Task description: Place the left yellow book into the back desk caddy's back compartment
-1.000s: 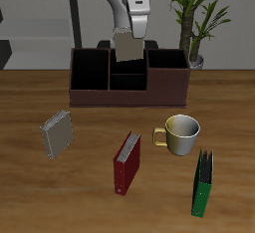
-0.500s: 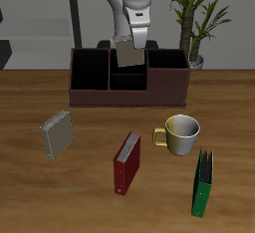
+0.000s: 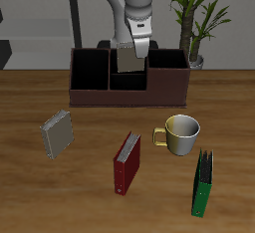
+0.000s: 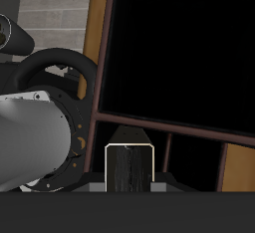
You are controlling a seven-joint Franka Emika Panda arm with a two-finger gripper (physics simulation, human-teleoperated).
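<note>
My gripper (image 3: 132, 44) is shut on the left yellow book (image 3: 129, 60), a thin tan hardcover hanging upright from its fingers. The book's lower edge dips into the divided middle section of the back desk caddy (image 3: 110, 98), over the back compartment (image 3: 115, 64), which it mostly hides. In the wrist view the book (image 4: 129, 167) shows edge-on as a dark slab with a pale outline, with the caddy's black-lined cells (image 4: 179, 58) beyond it.
A second tan book (image 3: 58, 132) lies in front of the caddy. A dark red book (image 3: 127, 162), a cream mug (image 3: 180, 134) and a green book (image 3: 203, 182) stand nearer the front edge. A potted plant (image 3: 197, 18) stands behind the caddy.
The gripper has come down with the book, from above the caddy's rim to partly inside its middle section. Nothing else has moved.
</note>
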